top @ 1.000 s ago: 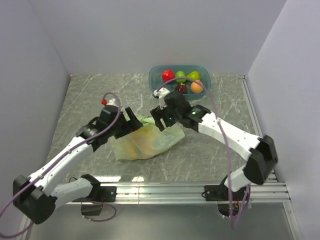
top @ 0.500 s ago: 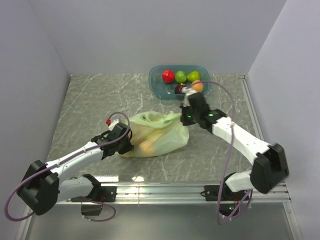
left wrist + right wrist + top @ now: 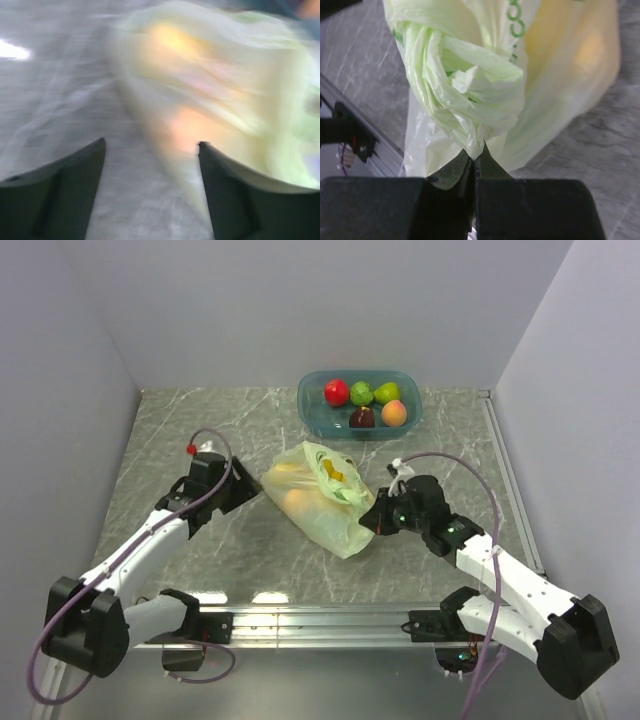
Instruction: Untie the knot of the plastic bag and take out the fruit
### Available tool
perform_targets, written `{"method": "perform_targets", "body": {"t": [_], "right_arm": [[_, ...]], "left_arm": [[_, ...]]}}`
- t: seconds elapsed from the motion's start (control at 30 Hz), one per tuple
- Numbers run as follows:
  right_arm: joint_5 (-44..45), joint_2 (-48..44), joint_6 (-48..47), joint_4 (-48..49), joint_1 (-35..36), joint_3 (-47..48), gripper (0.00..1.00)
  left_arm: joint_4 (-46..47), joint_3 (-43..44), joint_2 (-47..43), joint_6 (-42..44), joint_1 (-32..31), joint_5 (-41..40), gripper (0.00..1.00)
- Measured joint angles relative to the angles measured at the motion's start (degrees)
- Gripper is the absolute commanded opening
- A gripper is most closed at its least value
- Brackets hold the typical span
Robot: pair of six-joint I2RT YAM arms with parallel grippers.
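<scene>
The pale green plastic bag (image 3: 318,502) lies mid-table, with a yellow fruit (image 3: 284,474) and an orange fruit (image 3: 297,502) showing through it. My right gripper (image 3: 371,524) is at the bag's near-right end. In the right wrist view its fingertips (image 3: 477,156) are shut on a fold at the lower end of the bunched knot (image 3: 465,85). My left gripper (image 3: 247,490) stands open just left of the bag. In the blurred left wrist view the left gripper (image 3: 150,146) has only table between its jaws, and the bag (image 3: 220,85) lies ahead beside the right finger (image 3: 235,195).
A teal bowl (image 3: 306,408) at the back holds a red apple (image 3: 337,392), two green fruits, a dark purple fruit (image 3: 362,418) and an orange one. Walls close in the left, back and right. A metal rail (image 3: 330,618) runs along the near edge.
The right gripper has drawn the bag's tied end from near the bowl toward the near right. The left gripper has let go of the bag, opened and shifted back-left.
</scene>
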Motion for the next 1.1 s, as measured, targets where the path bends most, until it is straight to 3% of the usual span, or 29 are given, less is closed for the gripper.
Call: {"method": "perform_targets", "body": {"t": [0.1, 0.17, 0.3, 0.53, 0.57, 0.67, 0.7, 0.73, 0.83, 1.1], "right_arm": [[0.87, 0.42, -1.38, 0.02, 3.61, 1.27, 0.0], [1.77, 0.61, -2.03, 0.11, 4.63, 1.95, 0.0], [3.52, 0.61, -2.51, 0.22, 5.42, 2.21, 0.0], [5.7, 0.61, -3.78, -0.2, 6.93, 2.25, 0.0], [5.99, 0.61, -3.91, -0.35, 7.02, 2.27, 0.0], [6.86, 0.59, -4.0, -0.57, 7.21, 2.34, 0.0], [7.43, 0.55, -4.0, -0.85, 7.28, 2.34, 0.0], [8.61, 0.39, -3.98, -1.55, 7.28, 2.4, 0.0], [12.39, -0.7, -3.93, -4.24, 6.6, 2.97, 0.0], [16.9, -5.01, -3.5, -9.53, -0.98, 7.78, 0.0]], "left_arm": [[2.03, 3.78, -2.56, -0.37, -5.88, 3.13, 0.96], [3.34, 6.62, -2.8, -0.55, -11.17, 4.07, 0.96], [7.02, 10.86, 0.57, -1.18, -17.99, 5.07, 0.95], [9.4, 14.05, 12.39, -2.99, -21.0, 3.96, 0.85], [9.4, 14.47, 13.7, -3.26, -21.16, 3.61, 0.81], [8.96, 16.52, 16.76, -4.13, -21.27, 1.11, 0.38], [8.31, 17.64, 17.55, -4.13, -21.2, -0.31, 0.11], [7.13, 19.1, 18.14, -4.07, -20.98, -1.81, 0.01], [3.26, 22.36, 17.73, -2.14, -18.91, -5.14, 0.01], [-9.14, 23.74, 5.75, 6.69, -3.74, -10.03, 0.01]]}}
